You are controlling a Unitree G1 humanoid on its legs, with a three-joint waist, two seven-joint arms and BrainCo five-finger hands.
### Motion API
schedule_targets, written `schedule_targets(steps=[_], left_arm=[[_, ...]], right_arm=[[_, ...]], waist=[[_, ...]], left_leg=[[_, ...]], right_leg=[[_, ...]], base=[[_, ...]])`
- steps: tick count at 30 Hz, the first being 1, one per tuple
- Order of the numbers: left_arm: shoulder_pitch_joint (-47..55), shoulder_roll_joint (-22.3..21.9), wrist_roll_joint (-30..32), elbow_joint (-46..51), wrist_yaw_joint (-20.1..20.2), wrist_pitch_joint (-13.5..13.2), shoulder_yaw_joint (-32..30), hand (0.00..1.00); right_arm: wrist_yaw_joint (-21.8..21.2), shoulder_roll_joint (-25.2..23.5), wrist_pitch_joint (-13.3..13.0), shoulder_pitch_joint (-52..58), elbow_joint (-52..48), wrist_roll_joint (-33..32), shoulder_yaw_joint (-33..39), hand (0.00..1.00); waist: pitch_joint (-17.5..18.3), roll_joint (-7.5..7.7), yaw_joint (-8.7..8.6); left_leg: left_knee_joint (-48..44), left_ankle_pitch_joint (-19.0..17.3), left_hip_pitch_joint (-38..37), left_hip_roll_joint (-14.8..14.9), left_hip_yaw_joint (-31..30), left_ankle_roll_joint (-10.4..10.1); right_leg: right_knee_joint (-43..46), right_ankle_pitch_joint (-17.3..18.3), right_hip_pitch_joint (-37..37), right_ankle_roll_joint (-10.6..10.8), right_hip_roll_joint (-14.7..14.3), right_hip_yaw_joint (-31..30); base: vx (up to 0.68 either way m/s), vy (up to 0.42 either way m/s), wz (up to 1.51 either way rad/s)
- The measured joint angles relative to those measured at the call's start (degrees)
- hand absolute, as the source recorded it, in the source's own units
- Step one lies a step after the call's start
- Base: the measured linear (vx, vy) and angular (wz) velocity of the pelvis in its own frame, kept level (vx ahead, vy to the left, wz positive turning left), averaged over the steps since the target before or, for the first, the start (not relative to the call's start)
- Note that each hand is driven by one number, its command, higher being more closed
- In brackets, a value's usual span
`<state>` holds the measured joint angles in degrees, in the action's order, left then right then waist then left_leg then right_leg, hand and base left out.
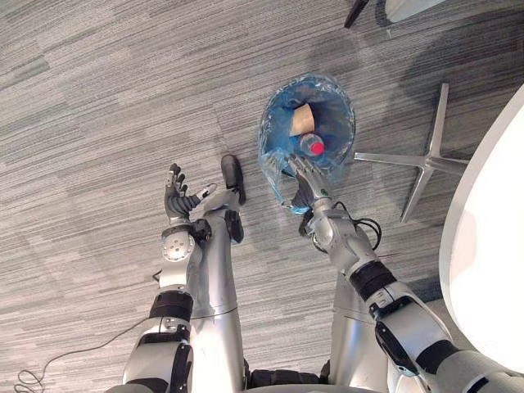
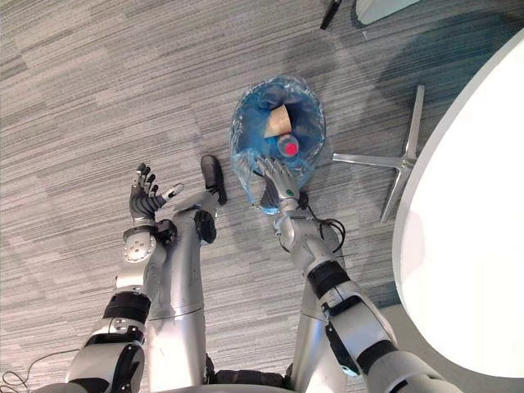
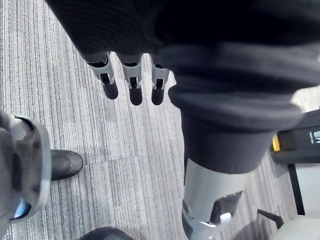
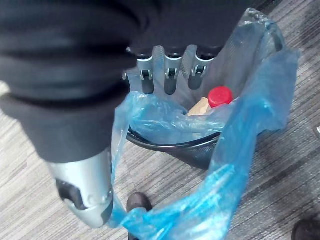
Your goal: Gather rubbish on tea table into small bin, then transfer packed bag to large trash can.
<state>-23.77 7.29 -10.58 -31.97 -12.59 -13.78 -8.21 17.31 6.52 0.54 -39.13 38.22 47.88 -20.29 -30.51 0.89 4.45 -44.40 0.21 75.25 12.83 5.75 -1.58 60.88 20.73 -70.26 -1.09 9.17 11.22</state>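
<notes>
Grey striped carpet; a silver star-shaped base stands on it

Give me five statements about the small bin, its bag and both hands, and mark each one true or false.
1. The small bin is lined with a blue bag. True.
2. A bottle with a red cap lies inside the bag. True.
3. The left hand holds a paper cup. False: it is open and empty, above the carpet.
4. The bin stands on the white table. False: it stands on the carpet, beside the table.
5. The right hand is at the bag's near rim, with its fingers reaching over the opening. True.
</notes>
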Motion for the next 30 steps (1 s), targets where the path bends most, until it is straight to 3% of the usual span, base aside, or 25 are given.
schedule_targets(steps=[6, 13, 20, 30], left_arm=[[-0.12, -0.03, -0.01, -0.73, 0.00, -0.21, 0.29, 0.00], [-0.12, 0.39, 0.03, -2.37, -0.11, -0.15, 0.18, 0.00], [-0.11, 0.36, 0.06, -2.37, -0.31, 0.16, 0.22, 0.00], [-0.11, 0.33, 0.08, -2.33, -0.38, 0.22, 0.21, 0.00]], right_arm=[[0.46, 0.10, 0.07, -0.66, 0.94, -0.03, 0.00, 0.00], [2.11, 0.15, -0.02, 0.06, -2.47, -0.01, 0.02, 0.00], [6.30, 0.03, -0.09, 0.92, -6.00, 0.15, 0.30, 0.00], [6.17, -0.47, 0.02, 0.76, -5.90, 0.51, 2.43, 0.00]], waist=[[0.00, -0.01, 1.08], [0.00, -0.02, 1.08], [0.00, -0.02, 1.15], [0.00, -0.04, 1.21]], left_leg=[[0.37, 0.13, 0.00, -0.18, -0.27, -0.09], [0.51, 0.15, 0.00, -0.69, -0.43, -0.09], [0.34, 0.12, 0.00, -0.90, -0.36, -0.08], [0.37, -0.19, 0.08, -0.89, -0.31, -0.13]], right_leg=[[-0.05, 0.04, 0.01, 0.02, 0.08, 0.26], [-0.04, 0.04, 0.08, 0.03, 0.52, 0.38], [-0.08, 0.04, 0.29, 0.04, 0.81, 0.39], [-0.07, 0.11, 0.17, 0.17, 0.83, 0.39]], base=[[0.00, -0.004, 0.01], [-0.01, 0.000, 0.02], [0.00, 0.000, 0.00], [0.00, 0.000, 0.00]])
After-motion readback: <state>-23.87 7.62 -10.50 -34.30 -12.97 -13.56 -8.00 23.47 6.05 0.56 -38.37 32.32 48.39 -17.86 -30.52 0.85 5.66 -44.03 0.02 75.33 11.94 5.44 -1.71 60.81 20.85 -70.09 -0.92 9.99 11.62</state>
